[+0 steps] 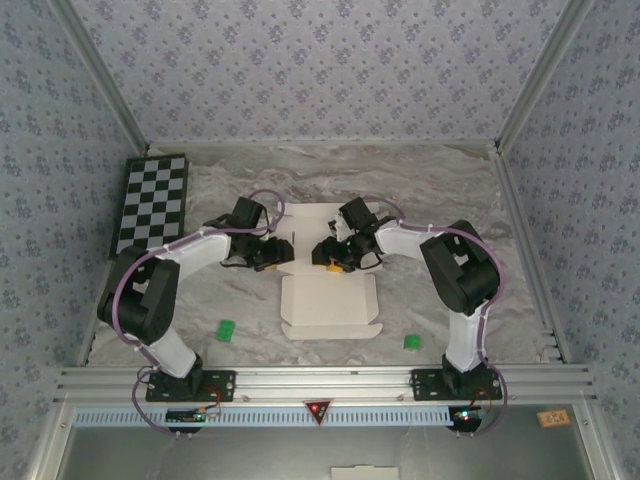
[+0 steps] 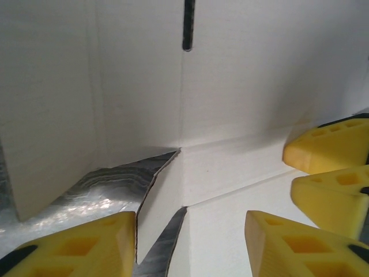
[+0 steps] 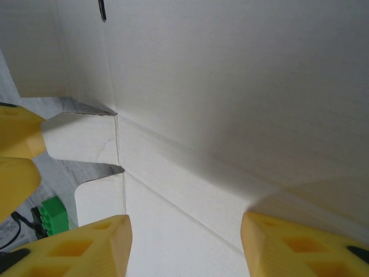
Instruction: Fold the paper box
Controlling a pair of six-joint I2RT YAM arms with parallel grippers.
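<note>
I see the left gripper (image 2: 190,222) with its yellow fingers spread apart. A cut flap corner of the paper box (image 1: 330,300) lies between them, not pinched. The right gripper (image 3: 185,222) is spread too, over the card's cream inside, gripping nothing. The box sits mid-worktop (image 1: 430,190), its far panel flat beneath both grippers. An orange label (image 1: 552,418) on the front rail is too small to read.

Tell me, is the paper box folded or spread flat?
Spread flat. The paper box has its near half flat, its far panel flat too.
</note>
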